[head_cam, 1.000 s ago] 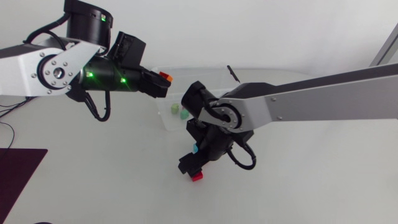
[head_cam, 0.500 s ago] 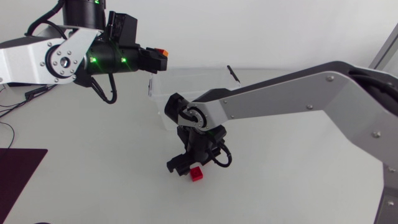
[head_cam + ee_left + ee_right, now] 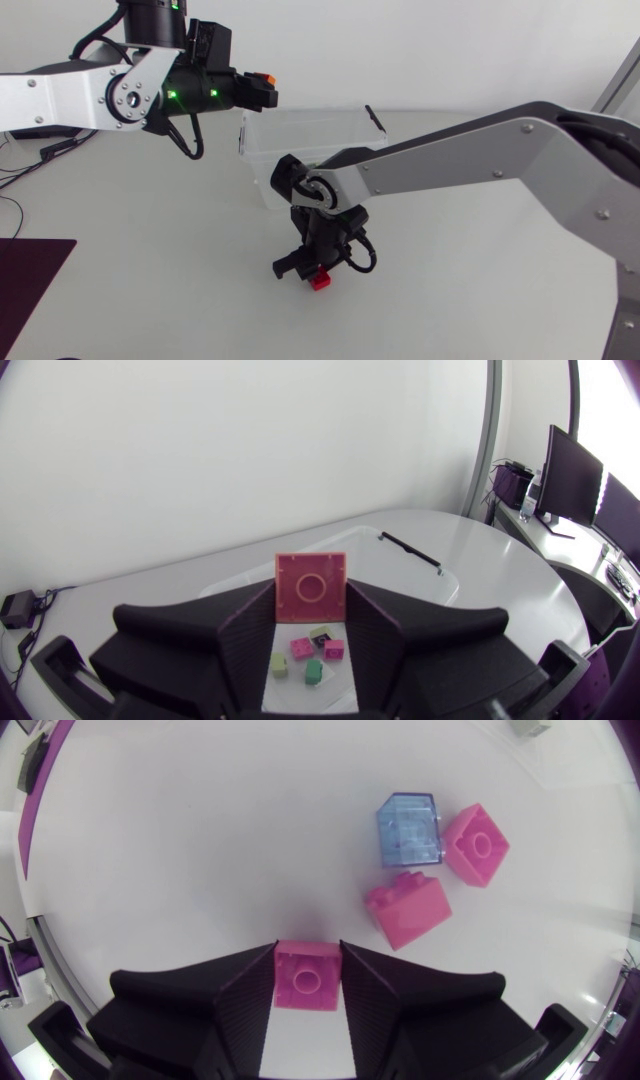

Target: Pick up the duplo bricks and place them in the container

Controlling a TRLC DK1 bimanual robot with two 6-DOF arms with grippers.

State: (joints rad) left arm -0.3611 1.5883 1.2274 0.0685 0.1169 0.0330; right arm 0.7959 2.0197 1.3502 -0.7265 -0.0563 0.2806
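My left gripper (image 3: 262,90) hangs above the far left corner of the clear container (image 3: 352,122), shut on an orange-red brick (image 3: 265,78). In the left wrist view that brick (image 3: 311,587) stands upright between the fingers, over the container (image 3: 420,556). Several green and pink bricks (image 3: 300,648) lie inside it. My right gripper (image 3: 312,272) is down at the table in front of the container, shut on a red brick (image 3: 320,281). The right wrist view shows this brick (image 3: 306,977) pinched from both sides between the fingers (image 3: 245,985).
Ahead of the right gripper lie a translucent blue brick (image 3: 410,830) and two pink bricks (image 3: 476,843) (image 3: 407,910), close together on the white table. A dark mat (image 3: 30,275) lies at the table's front left. The right arm hides these loose bricks in the head view.
The right gripper's fingers have closed onto the red brick on the table. The left gripper has moved slightly up and right with its brick, toward the container's corner.
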